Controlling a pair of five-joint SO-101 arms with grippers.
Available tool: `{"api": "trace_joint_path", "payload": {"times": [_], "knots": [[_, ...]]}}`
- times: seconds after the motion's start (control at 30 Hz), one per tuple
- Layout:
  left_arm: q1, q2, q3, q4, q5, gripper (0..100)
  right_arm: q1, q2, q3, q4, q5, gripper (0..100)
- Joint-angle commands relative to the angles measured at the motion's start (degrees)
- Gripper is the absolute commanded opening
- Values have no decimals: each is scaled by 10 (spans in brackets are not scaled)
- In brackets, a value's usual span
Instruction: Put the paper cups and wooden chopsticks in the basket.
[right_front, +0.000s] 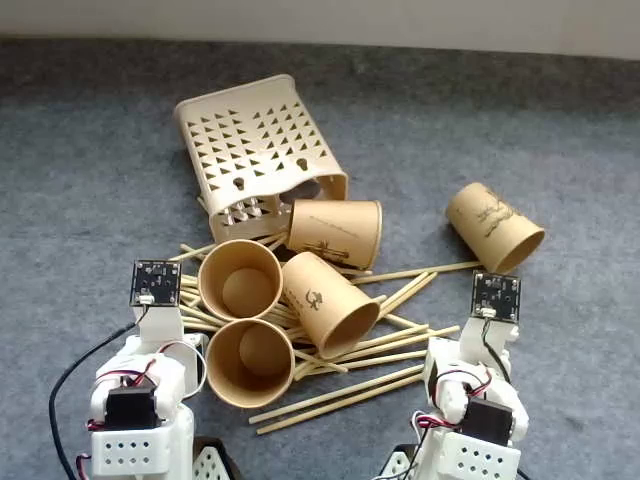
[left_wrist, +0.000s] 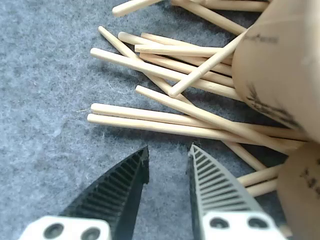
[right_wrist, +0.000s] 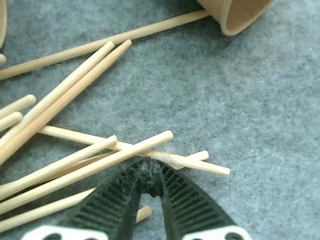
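The cream plastic basket (right_front: 260, 150) lies on its side at the back of the grey felt. Several paper cups lie in front of it: two show their openings (right_front: 240, 280) (right_front: 250, 362), two lie on their sides (right_front: 335, 232) (right_front: 330, 305), and one lies apart at the right (right_front: 495, 227). Wooden chopsticks (right_front: 380, 355) are scattered under and around them. My left gripper (left_wrist: 168, 150) is open just short of a row of chopsticks (left_wrist: 165, 122), beside a cup (left_wrist: 280, 65). My right gripper (right_wrist: 149, 167) is shut, its tips at crossing chopsticks (right_wrist: 125, 152).
Both arms sit folded at the front edge, the left arm (right_front: 140, 410) beside the nearest cup and the right arm (right_front: 475, 410) at the ends of the chopsticks. The grey felt (right_front: 90, 200) runs back to a pale wall.
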Motion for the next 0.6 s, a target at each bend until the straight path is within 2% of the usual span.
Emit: {"api": "trace_joint_path", "payload": {"times": [0.0, 0.2, 0.4, 0.57], "knots": [[0, -4, 11, 1, 0, 137, -1, -6, 42, -7, 5, 6], [0, -4, 11, 1, 0, 137, -2, -6, -58, -42, 7, 6], [0, -4, 11, 1, 0, 137, -3, -6, -91, -73, 165, 6], [0, -4, 11, 1, 0, 137, -3, -1, -114, -65, 174, 6]]}}
